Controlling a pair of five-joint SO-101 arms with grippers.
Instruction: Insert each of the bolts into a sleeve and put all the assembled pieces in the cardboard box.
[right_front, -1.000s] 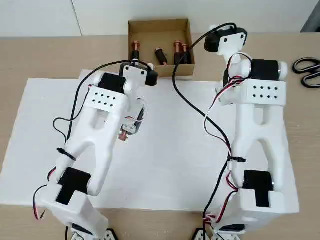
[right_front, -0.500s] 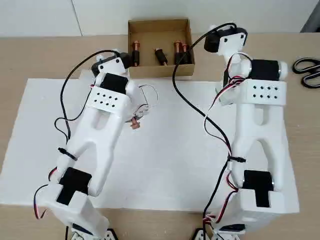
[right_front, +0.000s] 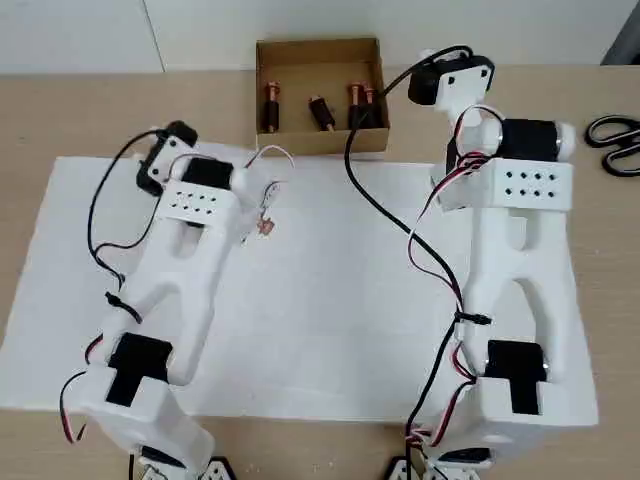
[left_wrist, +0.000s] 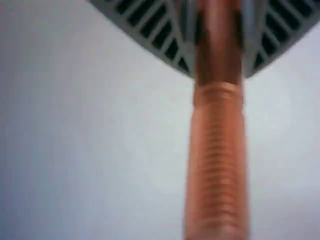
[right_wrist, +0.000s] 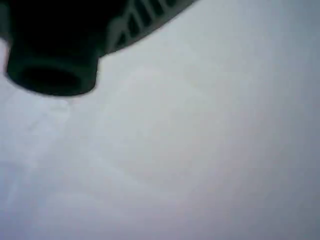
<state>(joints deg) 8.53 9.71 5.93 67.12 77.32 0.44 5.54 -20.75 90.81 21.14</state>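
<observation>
1. Bolt (right_front: 265, 226), copper and threaded, hangs in the left gripper (right_front: 266, 212) over the white sheet (right_front: 330, 320), near the cardboard box (right_front: 318, 43) but outside it. No sleeve shows on it.
2. Over the last second the left arm has swung its wrist away from the box's near wall toward the sheet's left side. The bolt has gone from beside the forearm to a spot nearer the box.
3. This looks like lining the bolt up for mating rather than a drop-off, so this piece is still unassembled.
4. The left jaws are narrow and clamp the bolt's upper shank; the threaded end juts free in the left wrist view.
5. The right gripper (right_wrist: 75, 30) appears closed on a black sleeve (right_wrist: 50, 75), its open bore toward the sheet. That arm has not moved.
6. Four assembled pieces (right_front: 322, 110) lie in the box.
</observation>
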